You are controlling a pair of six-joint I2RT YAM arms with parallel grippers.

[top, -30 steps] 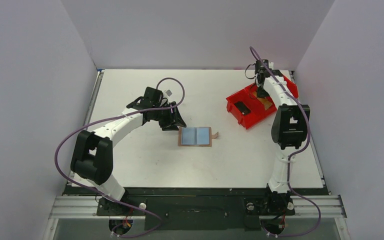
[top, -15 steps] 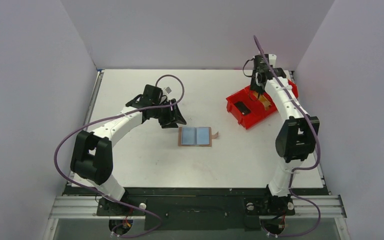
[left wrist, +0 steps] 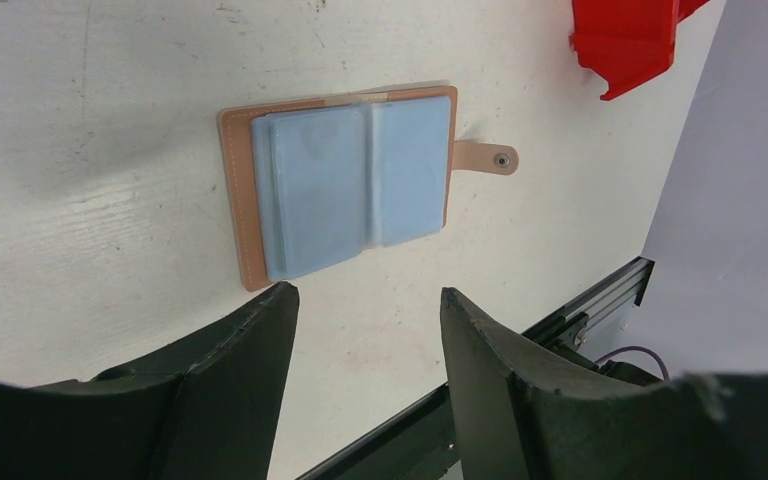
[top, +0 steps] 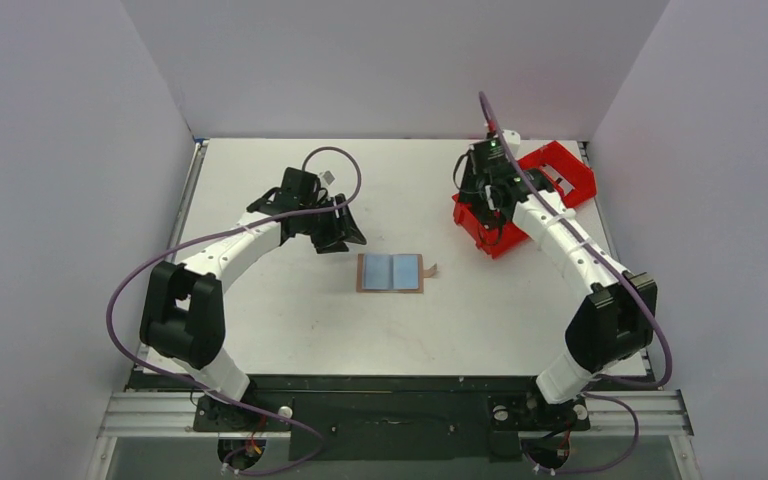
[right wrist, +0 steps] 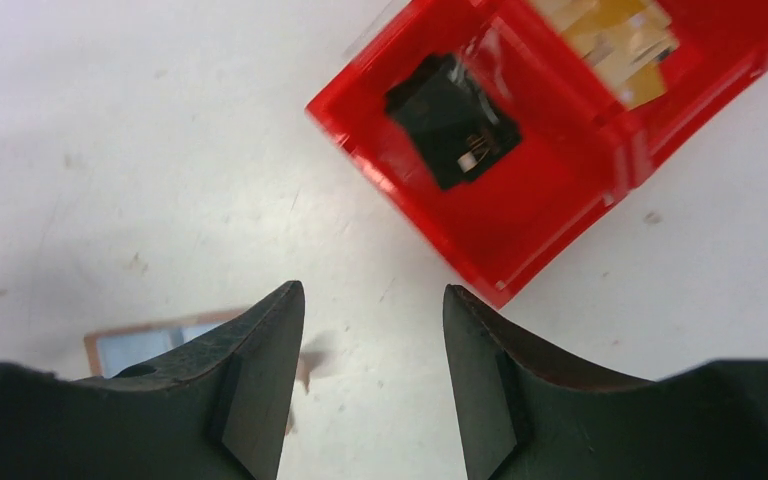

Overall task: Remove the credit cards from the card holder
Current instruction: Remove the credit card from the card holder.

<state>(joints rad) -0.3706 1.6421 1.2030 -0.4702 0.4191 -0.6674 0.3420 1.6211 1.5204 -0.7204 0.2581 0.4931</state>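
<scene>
Here, left gripper (left wrist: 365, 300): part open with nothing held between the fingers; from above (top: 344, 233) it is seen just left of and behind the holder, apart from it.
Table (top: 290, 320): white; everything else is borne on it.
Holder (top: 391, 272): laid open and flat near the middle of the table, between the two grippers and touched by neither.
Inner faces (left wrist: 355, 185): pale blue, turned upward and framed by a tan edge; whether cards are kept in the sleeves cannot be told.
Tab (left wrist: 487, 158): tan, with a small snap, sticking up from the holder's right edge.
Right gripper (right wrist: 372, 300): part open with nothing held; placed over bare table just beside the near-left end of the tray.
Tray (right wrist: 550, 230): red, set askew at the far right of the table.
Tray contents: a black item (right wrist: 452, 120) is seen in the near-left compartment, and yellow-and-white pieces (right wrist: 615, 35) in the next one.
</scene>
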